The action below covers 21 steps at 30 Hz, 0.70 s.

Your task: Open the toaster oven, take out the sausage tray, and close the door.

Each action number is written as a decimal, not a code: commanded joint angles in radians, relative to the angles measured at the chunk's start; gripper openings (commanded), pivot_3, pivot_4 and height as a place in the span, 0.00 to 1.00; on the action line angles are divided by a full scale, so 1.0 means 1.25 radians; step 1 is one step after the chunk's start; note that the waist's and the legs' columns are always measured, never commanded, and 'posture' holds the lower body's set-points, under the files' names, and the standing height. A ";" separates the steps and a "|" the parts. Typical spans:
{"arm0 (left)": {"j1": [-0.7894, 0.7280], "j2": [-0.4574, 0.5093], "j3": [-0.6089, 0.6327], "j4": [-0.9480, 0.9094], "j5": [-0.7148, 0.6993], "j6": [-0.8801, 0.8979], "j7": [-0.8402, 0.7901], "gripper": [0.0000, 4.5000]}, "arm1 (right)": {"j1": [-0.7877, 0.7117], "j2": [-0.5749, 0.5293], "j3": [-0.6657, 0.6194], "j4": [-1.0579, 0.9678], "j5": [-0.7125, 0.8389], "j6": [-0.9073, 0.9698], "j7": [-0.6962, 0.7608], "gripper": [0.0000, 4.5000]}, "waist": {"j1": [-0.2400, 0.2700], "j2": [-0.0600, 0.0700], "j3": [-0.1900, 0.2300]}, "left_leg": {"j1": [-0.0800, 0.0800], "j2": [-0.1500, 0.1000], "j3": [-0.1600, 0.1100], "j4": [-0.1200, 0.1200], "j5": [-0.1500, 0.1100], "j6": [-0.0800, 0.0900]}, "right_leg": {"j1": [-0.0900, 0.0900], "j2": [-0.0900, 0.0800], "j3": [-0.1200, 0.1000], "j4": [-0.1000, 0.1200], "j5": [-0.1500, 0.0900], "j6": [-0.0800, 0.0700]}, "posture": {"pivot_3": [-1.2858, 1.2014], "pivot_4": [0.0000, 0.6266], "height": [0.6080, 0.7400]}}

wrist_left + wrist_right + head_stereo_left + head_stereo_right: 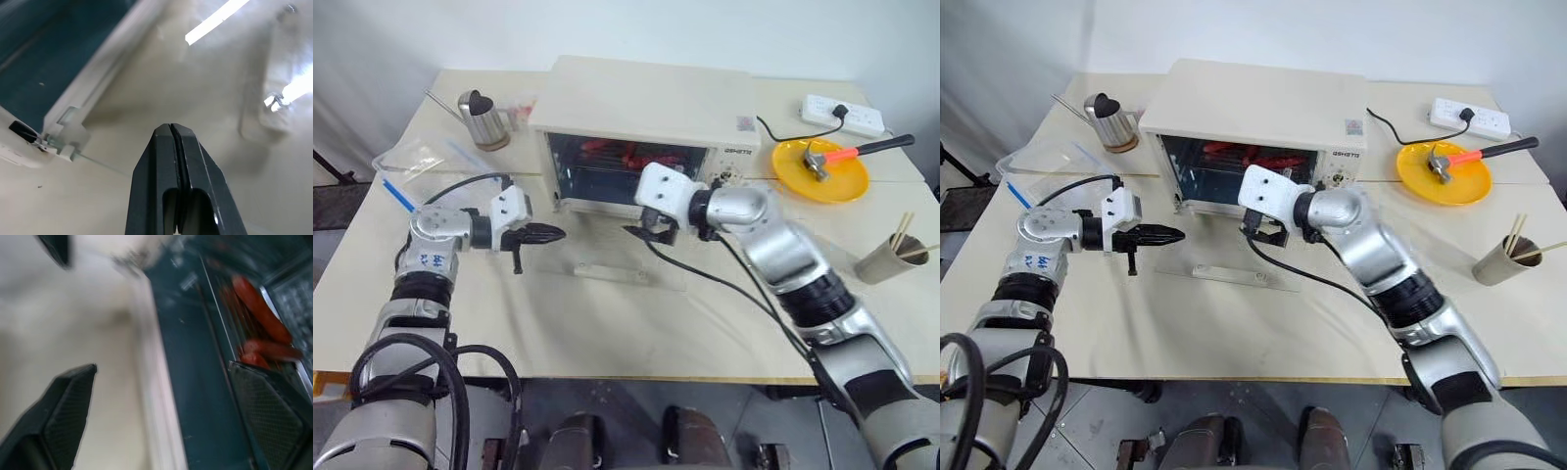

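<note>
Right hand point(641, 231) spread wide before the open toaster oven point(646, 117) — sausage tray point(259, 340) just beyond; left hand point(553, 233) clenched, empty.

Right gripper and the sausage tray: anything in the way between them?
Nothing blocks it. In the right wrist view the open right gripper faces the sausage tray inside the toaster oven; its door lies folded down flat.

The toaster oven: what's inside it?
Inside the toaster oven, past its folded-down glass door, reddish sausages lie on a metal tray. The robot's right arm covers part of the opening, so the rest of the tray is hidden.
</note>
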 commanded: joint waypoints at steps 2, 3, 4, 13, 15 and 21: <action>0.088 -0.033 0.105 -0.179 -0.129 0.054 0.085 0.00 | -0.062 0.066 0.037 0.120 -0.132 -0.086 -0.124 1.00 | -0.006 0.000 0.000 | 0.000 0.000 0.000 0.000 0.000 0.000 | 0.000 0.000 0.000 0.000 0.000 0.000 | 0.52 0.24 1.00; 0.110 -0.040 0.117 -0.216 -0.146 0.072 0.100 0.00 | -0.067 0.074 0.044 0.141 -0.151 -0.099 -0.135 1.00 | -0.009 0.000 0.000 | 0.000 0.000 -0.001 -0.001 0.000 0.000 | 0.000 0.000 0.000 0.000 0.000 0.000 | 0.52 0.24 1.00; 0.140 -0.050 0.134 -0.267 -0.170 0.098 0.120 0.04 | -0.072 0.082 0.055 0.163 -0.175 -0.112 -0.149 1.00 | -0.012 0.000 0.000 | 0.000 0.001 -0.004 -0.001 0.000 0.000 | 0.000 0.000 0.000 0.000 0.000 0.000 | 0.52 0.24 1.00; 0.357 -0.126 0.266 -0.630 -0.365 0.193 0.262 0.60 | -0.064 0.123 0.077 0.186 -0.314 -0.041 -0.184 1.00 | -0.021 0.000 0.000 | 0.000 0.003 -0.009 0.000 0.000 -0.001 | 0.000 0.000 0.001 0.005 0.000 0.000 | 0.52 0.24 1.00; 0.396 -0.139 0.276 -0.680 -0.375 0.194 0.292 0.74 | -0.061 0.135 0.082 0.196 -0.345 -0.018 -0.202 1.00 | -0.020 0.000 0.000 | 0.001 0.003 -0.009 0.000 0.001 -0.001 | 0.000 0.000 0.001 0.004 0.000 0.000 | 0.52 0.24 1.00; 0.488 -0.167 0.305 -0.815 -0.409 0.222 0.387 0.99 | -0.065 0.174 0.078 0.231 -0.395 0.046 -0.224 1.00 | -0.018 0.000 0.000 | 0.001 0.003 -0.009 0.000 0.001 -0.001 | 0.002 0.000 0.001 0.005 0.000 0.000 | 0.52 0.24 1.00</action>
